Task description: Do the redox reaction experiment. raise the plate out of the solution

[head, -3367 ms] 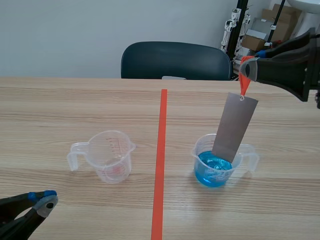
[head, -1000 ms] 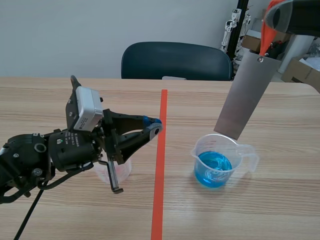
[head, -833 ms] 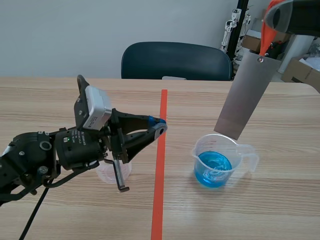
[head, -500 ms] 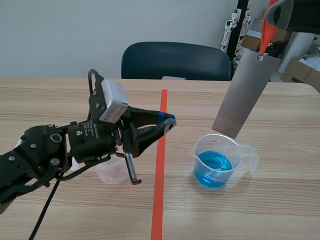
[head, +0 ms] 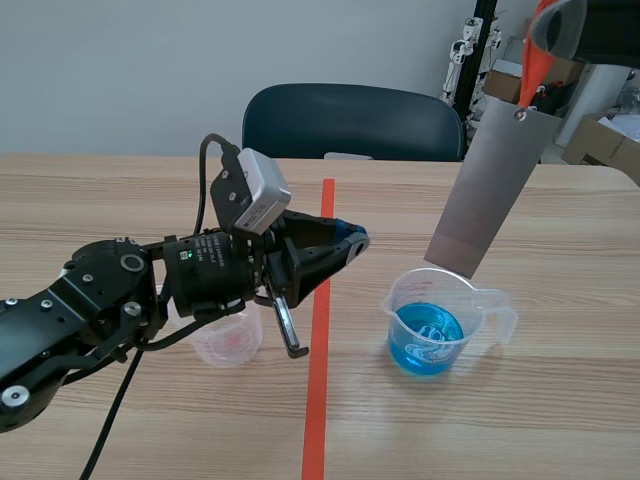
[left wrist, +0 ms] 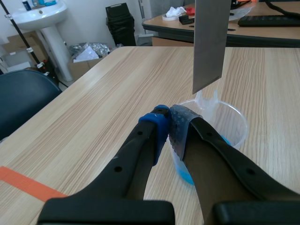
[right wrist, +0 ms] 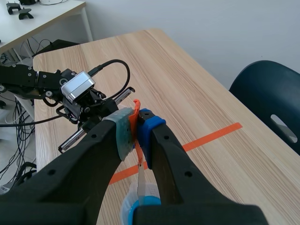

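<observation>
Plate [head: 490, 190], thin, stiff, probably light, hangs tilted just above the cup [head: 392, 300] of blue liquid [head: 428, 335] at right. Its lower end is likely slippery, so the orange tab [head: 535, 70] suits gripping: the right gripper [right wrist: 137, 123] pinches it. Left gripper [left wrist: 168, 115], fingers together, hovers empty nearby.

- Bare table [head: 520, 420] lies between the left gripper [head: 355, 239] and the beaker [head: 478, 305]
- The hanging plate [head: 490, 190] blocks the way down over the beaker's rim
</observation>
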